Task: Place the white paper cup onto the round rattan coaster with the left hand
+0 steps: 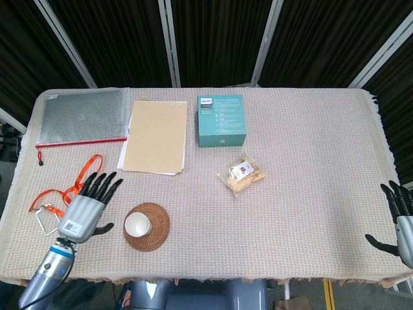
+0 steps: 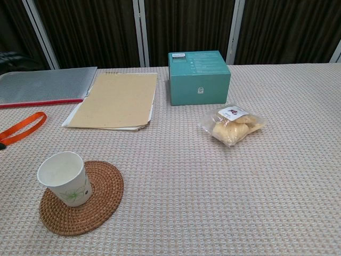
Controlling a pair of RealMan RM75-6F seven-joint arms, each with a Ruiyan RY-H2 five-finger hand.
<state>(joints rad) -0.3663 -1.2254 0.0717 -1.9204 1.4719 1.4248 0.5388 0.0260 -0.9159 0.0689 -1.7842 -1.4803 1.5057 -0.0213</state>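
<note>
The white paper cup (image 1: 137,224) (image 2: 64,178) stands upright on the round rattan coaster (image 1: 157,227) (image 2: 101,200), toward the coaster's left side. My left hand (image 1: 86,206) hovers to the left of the coaster, apart from the cup, fingers spread and holding nothing; the chest view shows only its fingertips. At the table's right edge my right hand (image 1: 400,219) shows only in part, fingers apart and empty.
An orange lanyard (image 1: 71,187) (image 2: 20,127) lies just behind my left hand. Further back lie a silver zip pouch (image 1: 80,115), a tan folder (image 1: 155,134) and a teal box (image 1: 221,119). A snack bag (image 1: 242,172) sits mid-table.
</note>
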